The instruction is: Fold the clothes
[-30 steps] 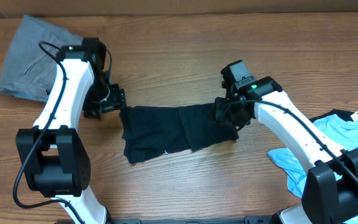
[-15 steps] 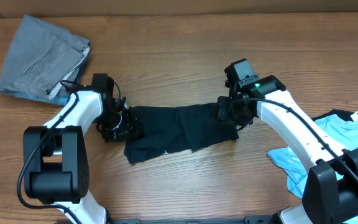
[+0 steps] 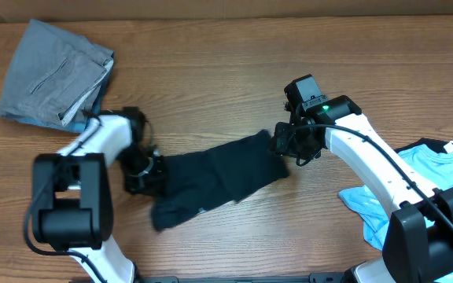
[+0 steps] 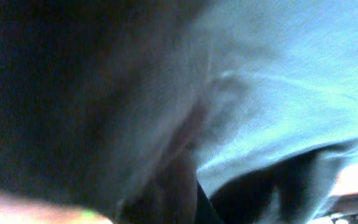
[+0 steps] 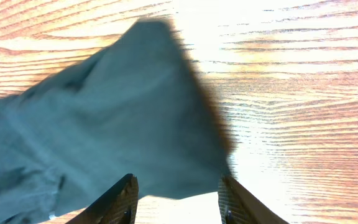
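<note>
**Both pincers at the ends of the black T-shirt, a fold seemingly in hand**

The right pincer stands released, its fingers spread to either side of the right-hand end of the black T-shirt and gripping nothing. The left pincer sits at the shirt's left end. Its wrist view shows only blurred dark cloth, but it is clenched on the shirt. The shirt lies in a long, rumpled band mid-surface, its left end slanting toward the near edge. A grey garment lies at the far left corner and a light blue T-shirt at the right edge. The step looks like narrowing the band. The next move likely calls for the left pincer to lift its end off the surface while the right pincer stays released.
</note>
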Controlling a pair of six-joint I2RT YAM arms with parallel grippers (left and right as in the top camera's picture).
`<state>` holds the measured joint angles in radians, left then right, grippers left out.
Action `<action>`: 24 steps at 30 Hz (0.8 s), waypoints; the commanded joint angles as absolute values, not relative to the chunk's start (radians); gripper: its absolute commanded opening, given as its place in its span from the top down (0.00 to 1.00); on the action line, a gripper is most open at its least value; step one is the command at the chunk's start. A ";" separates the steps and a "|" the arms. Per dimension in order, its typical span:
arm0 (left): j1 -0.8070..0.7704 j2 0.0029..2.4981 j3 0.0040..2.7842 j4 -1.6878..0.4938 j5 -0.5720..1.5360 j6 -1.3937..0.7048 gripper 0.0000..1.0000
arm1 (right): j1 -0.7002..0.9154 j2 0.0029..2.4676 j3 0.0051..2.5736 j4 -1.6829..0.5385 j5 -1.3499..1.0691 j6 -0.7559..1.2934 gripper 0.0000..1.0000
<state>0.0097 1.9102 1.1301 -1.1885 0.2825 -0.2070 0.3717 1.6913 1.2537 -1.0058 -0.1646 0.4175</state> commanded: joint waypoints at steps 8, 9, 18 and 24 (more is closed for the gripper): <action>0.026 1.882 1.738 -1.487 0.236 -0.175 0.96 | 0.369 1.662 1.264 -0.994 -0.157 0.413 0.54; -0.003 1.882 1.746 -1.483 0.233 -0.184 0.96 | 0.369 1.662 1.264 -0.993 -0.157 0.413 0.54; -0.378 1.885 1.672 -1.282 0.193 -0.379 0.95 | 0.369 1.662 1.264 -0.993 -0.157 0.413 0.54; -0.510 1.885 1.579 -1.178 0.168 -0.478 0.79 | 0.369 1.662 1.264 -0.992 -0.157 0.413 0.54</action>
<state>-0.4664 1.8965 1.6291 -1.2125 0.1925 -0.3916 0.3717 1.6913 1.2537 -0.9951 -0.1646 0.4171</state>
